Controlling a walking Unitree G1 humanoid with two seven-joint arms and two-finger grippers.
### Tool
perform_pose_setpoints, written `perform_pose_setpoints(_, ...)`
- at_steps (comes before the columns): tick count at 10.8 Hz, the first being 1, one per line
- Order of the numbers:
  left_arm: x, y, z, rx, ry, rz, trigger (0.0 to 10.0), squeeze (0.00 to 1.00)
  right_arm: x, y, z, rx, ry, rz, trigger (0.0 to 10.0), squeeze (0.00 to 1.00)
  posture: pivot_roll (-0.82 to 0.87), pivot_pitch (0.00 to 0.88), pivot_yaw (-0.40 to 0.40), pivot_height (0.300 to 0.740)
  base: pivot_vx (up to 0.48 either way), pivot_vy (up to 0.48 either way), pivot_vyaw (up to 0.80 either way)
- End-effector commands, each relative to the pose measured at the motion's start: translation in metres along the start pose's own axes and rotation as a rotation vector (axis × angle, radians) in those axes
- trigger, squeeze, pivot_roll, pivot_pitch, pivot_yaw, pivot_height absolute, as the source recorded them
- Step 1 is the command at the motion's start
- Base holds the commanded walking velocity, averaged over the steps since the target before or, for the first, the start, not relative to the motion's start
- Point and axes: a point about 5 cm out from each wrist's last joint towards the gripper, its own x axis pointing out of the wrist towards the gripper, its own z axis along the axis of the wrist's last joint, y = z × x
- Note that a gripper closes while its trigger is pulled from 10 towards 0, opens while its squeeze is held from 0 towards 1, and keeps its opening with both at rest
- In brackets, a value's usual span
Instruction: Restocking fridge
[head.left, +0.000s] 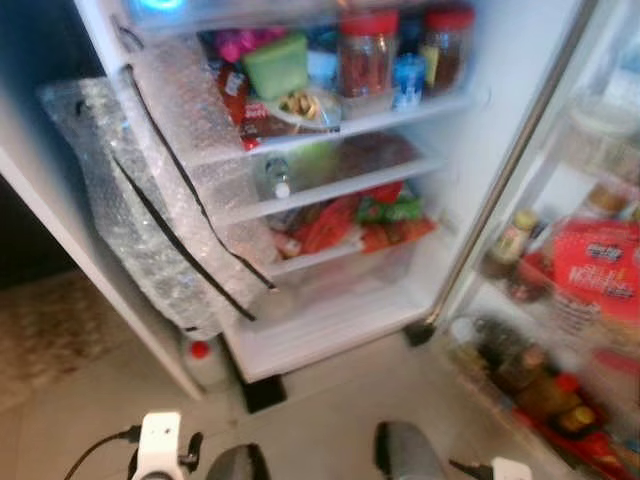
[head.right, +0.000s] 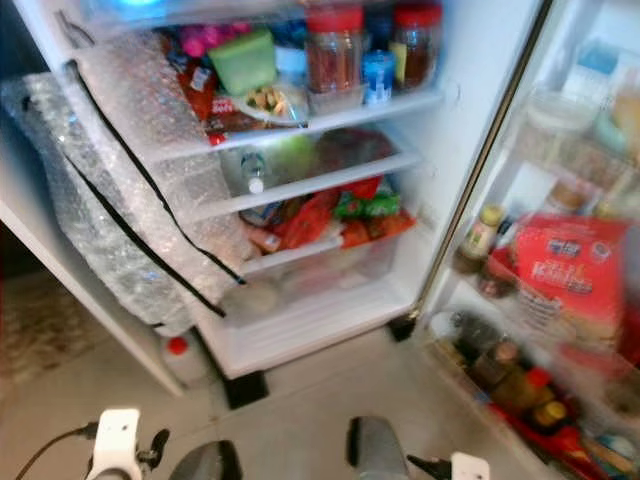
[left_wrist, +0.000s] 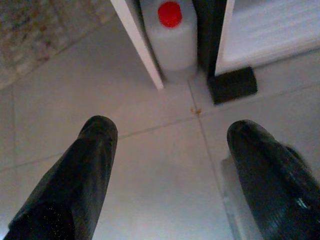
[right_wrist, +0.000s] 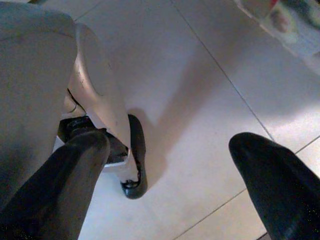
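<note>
The fridge (head.left: 330, 325) stands open in front of me. Its top shelf holds two red-lidded jars (head.left: 367, 50), a green tub (head.left: 277, 63) and a plate of food (head.left: 305, 108). A small bottle (head.left: 278, 178) lies on the middle shelf. Red and green packets (head.left: 350, 222) lie on the shelf below. The open door at the right carries a red packet (head.left: 595, 260) and several bottles (head.left: 510, 240). My left gripper (left_wrist: 172, 130) hangs open over the floor tiles near the fridge's base. My right gripper (right_wrist: 170, 142) is open too, low over the floor beside my own foot (right_wrist: 132, 170).
Bubble wrap (head.left: 150, 200) with black tape hangs over the fridge's left side. A white jug with a red cap (left_wrist: 170, 35) stands on the floor by the fridge's lower left corner, next to a black fridge foot (left_wrist: 232, 85). A patterned rug (head.left: 50, 330) lies at the left.
</note>
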Motion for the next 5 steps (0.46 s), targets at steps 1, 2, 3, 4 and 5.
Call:
perform_pose_setpoints(1,-0.0023,0.0023,-0.0062,0.002,0.023,0.002,10.0,0.00,0.0029,0.0301,-0.0057,0.011,0.019,0.100,10.0,0.00,-0.04,0.016,0.056,0.602,0.000,0.289,0.00)
perform_pose_setpoints(2,-0.0023,0.0026,-0.0064,0.003,0.027,-0.004,10.0,0.00,0.0028,0.0304,-0.0063,0.013,0.020,0.100,10.0,0.00,-0.04,0.005,0.060,0.602,0.000,0.281,0.00)
perform_pose_setpoints(3,-0.0022,0.0025,-0.0065,0.004,0.029,-0.010,10.0,0.00,0.0027,0.0304,-0.0067,0.015,0.020,0.100,10.0,0.00,-0.05,0.002,0.060,0.602,0.000,0.281,0.00)
perform_pose_setpoints(4,-0.0019,0.0012,-0.0061,0.001,0.028,-0.015,10.0,0.00,0.0025,0.0296,-0.0070,0.017,0.021,0.099,10.0,0.00,-0.05,0.000,0.056,0.602,0.000,0.285,0.00)
perform_pose_setpoints(5,-0.0018,-0.0013,-0.0059,-0.004,0.029,-0.025,10.0,0.00,0.0023,0.0282,-0.0074,0.015,0.023,0.096,10.0,0.00,-0.05,0.000,0.053,0.602,0.000,0.285,0.00)
